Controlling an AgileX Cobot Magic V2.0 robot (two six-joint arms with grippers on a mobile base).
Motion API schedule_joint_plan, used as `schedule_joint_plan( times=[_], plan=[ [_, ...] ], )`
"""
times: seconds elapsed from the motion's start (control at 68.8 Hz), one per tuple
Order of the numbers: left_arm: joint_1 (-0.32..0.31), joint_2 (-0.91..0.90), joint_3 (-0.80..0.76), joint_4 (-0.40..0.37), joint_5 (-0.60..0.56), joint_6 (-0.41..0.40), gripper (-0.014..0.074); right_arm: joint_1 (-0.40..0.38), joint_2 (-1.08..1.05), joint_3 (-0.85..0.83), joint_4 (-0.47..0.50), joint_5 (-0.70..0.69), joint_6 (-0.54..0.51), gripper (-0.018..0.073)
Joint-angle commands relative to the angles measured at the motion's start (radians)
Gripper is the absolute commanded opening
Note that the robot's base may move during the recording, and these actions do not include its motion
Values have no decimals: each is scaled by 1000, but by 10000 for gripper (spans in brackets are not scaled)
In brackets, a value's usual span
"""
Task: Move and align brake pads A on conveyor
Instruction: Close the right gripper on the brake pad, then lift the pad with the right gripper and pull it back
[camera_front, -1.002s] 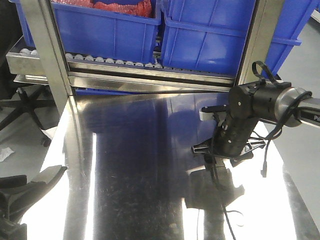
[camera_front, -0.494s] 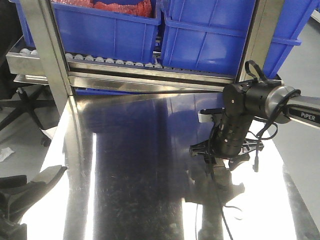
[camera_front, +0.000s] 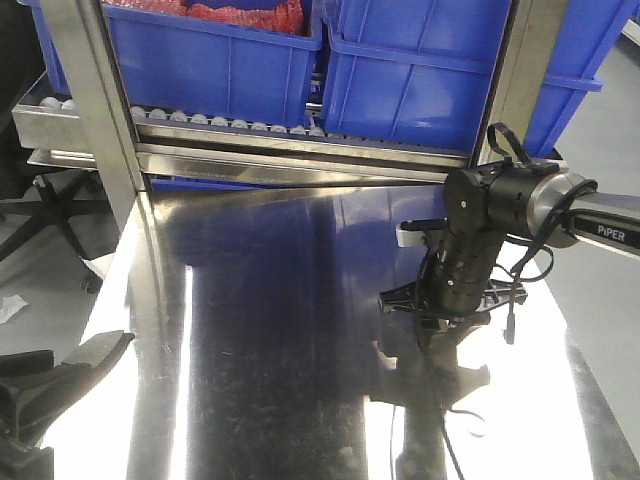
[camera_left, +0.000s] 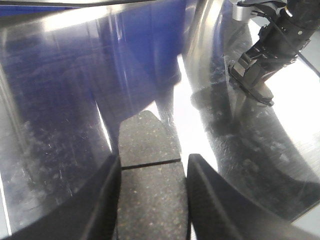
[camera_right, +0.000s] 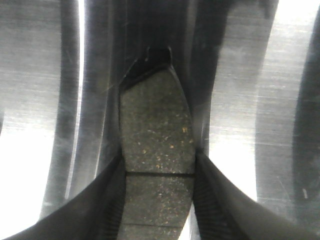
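Two brake pads A show, each a flat grey-brown pad with a centre groove. My left gripper (camera_left: 154, 159) is shut on one pad (camera_left: 149, 150), held low over the steel conveyor (camera_left: 60, 100). My right gripper (camera_right: 158, 157) is shut on the other pad (camera_right: 156, 120) and points straight down. That pad's far end sits close to its own reflection in the steel. In the front view the right gripper (camera_front: 440, 328) hangs at the conveyor's right side, and the left gripper (camera_front: 95, 355) is at the lower left edge. The conveyor is in view.
The shiny steel conveyor (camera_front: 270, 330) fills the front view. Blue bins (camera_front: 220, 60) sit on a roller rack (camera_front: 230, 125) along its far edge, between steel uprights (camera_front: 95, 110). In the left wrist view the right arm (camera_left: 275, 45) stands at the upper right.
My right arm has barely moved, and its gripper has closed on its pad. The left gripper has not moved.
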Motion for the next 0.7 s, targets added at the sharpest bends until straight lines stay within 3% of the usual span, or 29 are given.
schedule_joint_plan(
  times=[0.0, 0.262, 0.683],
  plan=[
    [-5, -3, -29, 0, -93, -7, -6, -1, -50, -29, -9, 4, 1, -12],
    [-5, -3, -29, 0, -93, -7, -6, -16, -131, 0, -26, -79, -5, -9],
    [-5, -3, -29, 0, -93, -7, -6, -134, -512, 291, -20, -232, -121, -6]
  ],
)
